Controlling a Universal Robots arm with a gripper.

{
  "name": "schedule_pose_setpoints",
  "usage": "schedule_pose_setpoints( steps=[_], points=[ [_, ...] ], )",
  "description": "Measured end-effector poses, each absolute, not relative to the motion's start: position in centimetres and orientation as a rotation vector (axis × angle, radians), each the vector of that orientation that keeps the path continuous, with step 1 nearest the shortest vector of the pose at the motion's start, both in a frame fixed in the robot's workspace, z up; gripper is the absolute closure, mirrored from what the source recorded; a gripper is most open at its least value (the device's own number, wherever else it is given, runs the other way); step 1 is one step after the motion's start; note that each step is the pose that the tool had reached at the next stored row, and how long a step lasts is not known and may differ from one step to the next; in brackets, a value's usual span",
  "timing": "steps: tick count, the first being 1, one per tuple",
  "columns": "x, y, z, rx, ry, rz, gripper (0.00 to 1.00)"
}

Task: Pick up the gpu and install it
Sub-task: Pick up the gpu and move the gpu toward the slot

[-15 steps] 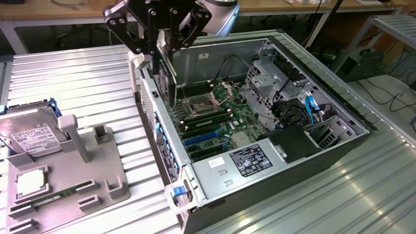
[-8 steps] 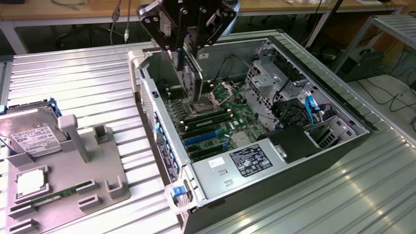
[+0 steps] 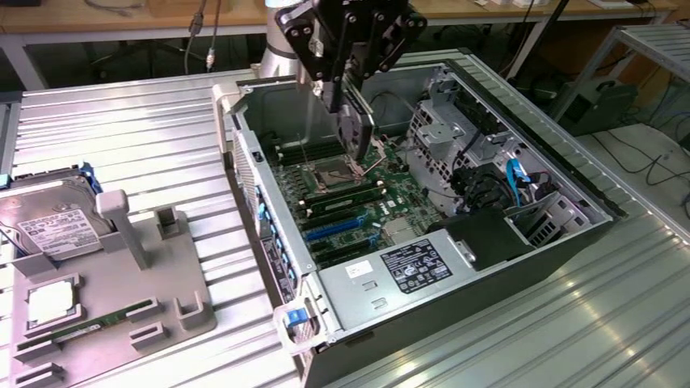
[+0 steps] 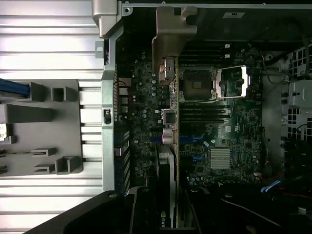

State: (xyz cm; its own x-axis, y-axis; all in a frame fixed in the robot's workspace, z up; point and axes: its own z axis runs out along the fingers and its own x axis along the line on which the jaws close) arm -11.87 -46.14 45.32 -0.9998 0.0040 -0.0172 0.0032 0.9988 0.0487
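The gpu [image 3: 354,129], a dark flat card, hangs on edge above the motherboard [image 3: 372,206] inside the open computer case [image 3: 561,190]. My gripper [image 3: 342,90] is shut on its upper edge, at the top middle of the exterior view. In the wrist view the gpu [image 4: 166,161] is seen edge-on, its silver end bracket [image 4: 171,39] at the top of the picture and its black shroud running back to the gripper [image 4: 163,214]. The card's lower end hovers over the processor socket [image 3: 332,174], clear of the blue expansion slots [image 3: 329,232].
A grey parts fixture [image 3: 140,283] sits at the exterior view's left, holding a hard drive [image 3: 52,226] and a thin RAM stick [image 3: 92,327]. Drive cages [image 3: 448,137], cables and the power supply [image 3: 405,271] crowd the case. A ribbed metal table [image 3: 129,121] surrounds it.
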Motion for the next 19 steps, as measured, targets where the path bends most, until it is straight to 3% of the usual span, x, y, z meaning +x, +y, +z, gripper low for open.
schedule_pose_setpoints(
  steps=[19],
  points=[
    [-4.7, -46.1, 45.1, 0.005, 3.123, 0.076, 0.73]
  ],
)
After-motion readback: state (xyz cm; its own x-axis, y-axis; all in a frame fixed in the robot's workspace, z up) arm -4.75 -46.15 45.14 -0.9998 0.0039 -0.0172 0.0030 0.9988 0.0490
